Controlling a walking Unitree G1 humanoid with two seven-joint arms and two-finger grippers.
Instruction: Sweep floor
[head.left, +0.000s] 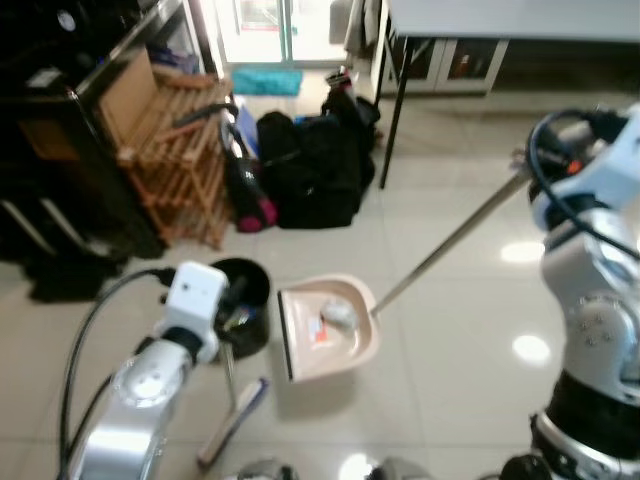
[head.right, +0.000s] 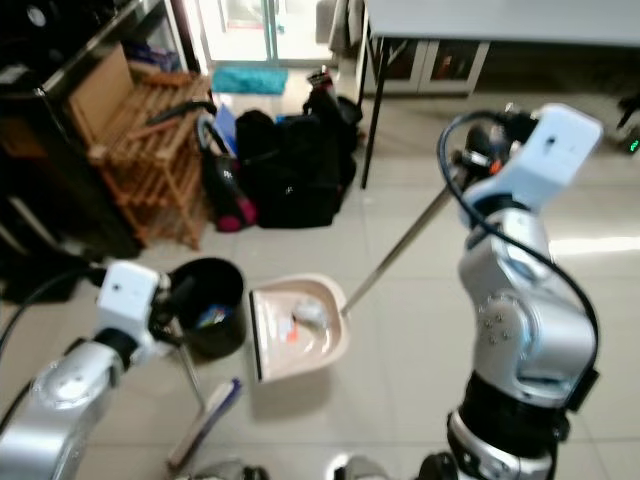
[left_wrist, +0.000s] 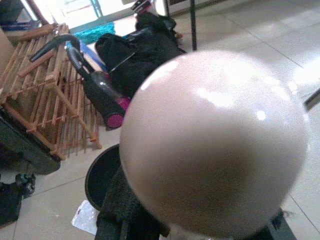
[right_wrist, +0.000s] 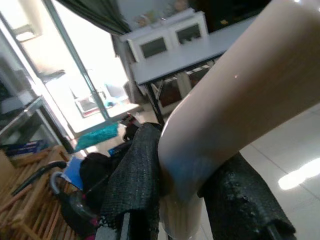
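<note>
Where the pale floor (head.left: 450, 350) tiles meet in front of the robot, a pink dustpan (head.left: 327, 330) is held up off the floor, its dark lip turned toward the robot's left. Inside sit a whitish crumpled scrap (head.left: 338, 314) and a small orange bit (head.left: 320, 336). A long metal handle (head.left: 450, 240) runs up from the pan's right rim, slanting toward the right arm. In the right wrist view the right hand (right_wrist: 187, 200) has its black fingers (right_wrist: 132, 185) clamped on either side of a pale curved grip (right_wrist: 235, 100), holding it.

Just left of the pan stands a black bin (head.left: 243, 300) with some litter in it, touching or nearly touching the pan; cannot tell which. Near the robot, below the bin, a broom head (head.left: 233, 421) lies on the tiles, with a thin shaft (head.left: 230, 375) rising from it toward the left arm. In the left wrist view the left hand (left_wrist: 200, 235) sits under a large round pink knob (left_wrist: 215, 145), fingers (left_wrist: 120, 200) closed against it from below.

Farther out: black bags (head.left: 315, 165) heaped on the floor, a black and magenta vacuum (head.left: 240, 180) leaning beside them, a slatted wooden rack (head.left: 175, 160) at its left. A table leg (head.left: 392, 110) stands beyond the bags. A teal mat (head.left: 266, 81) lies at the bright doorway.
</note>
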